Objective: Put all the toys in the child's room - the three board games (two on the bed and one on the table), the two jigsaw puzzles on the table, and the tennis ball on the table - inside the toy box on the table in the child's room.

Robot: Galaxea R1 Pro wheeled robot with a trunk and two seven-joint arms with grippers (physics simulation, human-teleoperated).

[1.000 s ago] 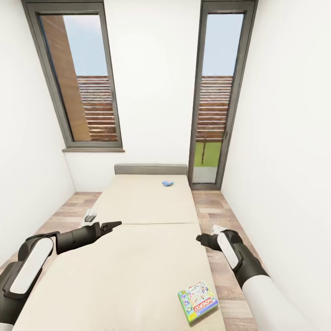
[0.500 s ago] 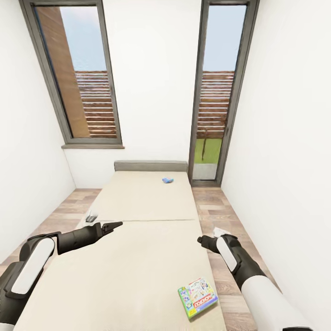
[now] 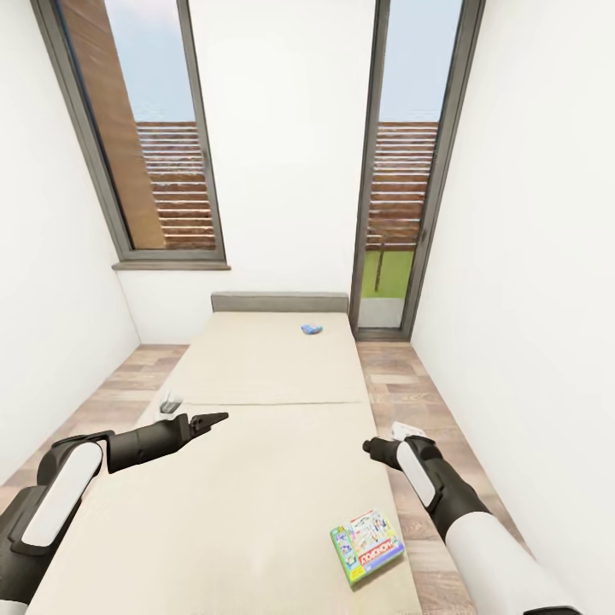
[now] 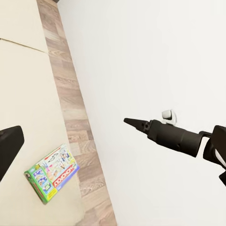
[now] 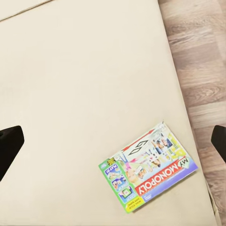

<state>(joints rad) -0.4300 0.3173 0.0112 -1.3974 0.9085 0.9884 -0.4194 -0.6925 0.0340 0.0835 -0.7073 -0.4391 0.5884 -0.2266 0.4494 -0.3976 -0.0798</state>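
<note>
Two games seen on bed [image 3: 256, 478]: Monopoly box [image 3: 367, 547] judged light, stiff, best pinched at overhanging edge. Right gripper [image 3: 370, 445] spread open; left gripper [image 3: 218, 417] state cannot be told.

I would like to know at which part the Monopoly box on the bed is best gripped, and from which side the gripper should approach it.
The Monopoly box lies flat near the bed edge on the robot's right, one corner almost reaching that edge. Probably best: the right gripper descends from above, pinching across a thin edge near that corner, since a flat box offers no taller part to hold.
</note>
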